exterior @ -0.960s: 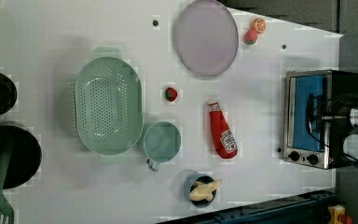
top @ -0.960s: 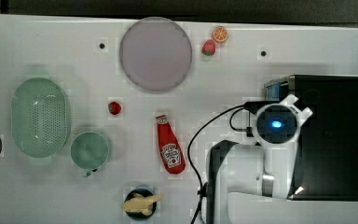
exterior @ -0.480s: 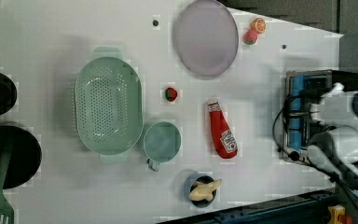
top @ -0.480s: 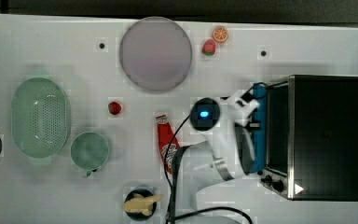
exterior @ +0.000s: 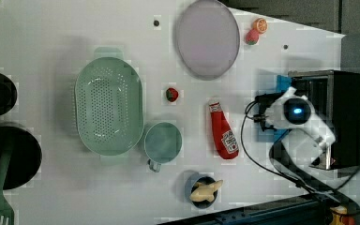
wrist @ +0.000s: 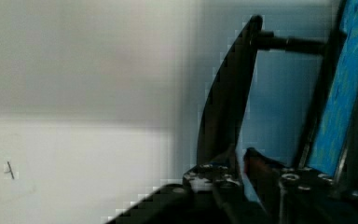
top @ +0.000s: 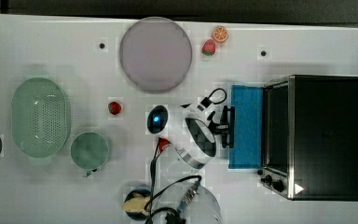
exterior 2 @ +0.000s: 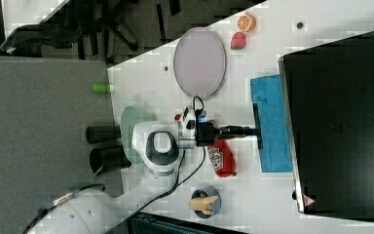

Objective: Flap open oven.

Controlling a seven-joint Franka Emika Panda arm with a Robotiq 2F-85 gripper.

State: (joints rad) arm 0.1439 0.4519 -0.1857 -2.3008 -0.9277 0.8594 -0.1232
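Half a second back the door (top: 246, 126) stood nearly upright against the oven (top: 324, 136); now I see it folded down flat, its blue glass facing up and reaching out from the oven's front toward nine o'clock in the top view. The oven itself sits where it was, at three o'clock on the table (top: 42, 46), well apart from the dishes. My gripper (top: 227, 127) has swung out and down with the door, and its fingers are pinched on the handle (top: 231, 127), the black bar along the door's free edge; the right view shows the same clamp, gripper (exterior 2: 249, 130) slanting down and pointing at the bar. The wrist view puts the handle (wrist: 226, 93) just ahead of the fingers (wrist: 214, 170), with blue glass beyond. I judge the flap-open done, or within a hair of it. What remains, I think, is to let go and back off toward nine o'clock without dragging the door up again.
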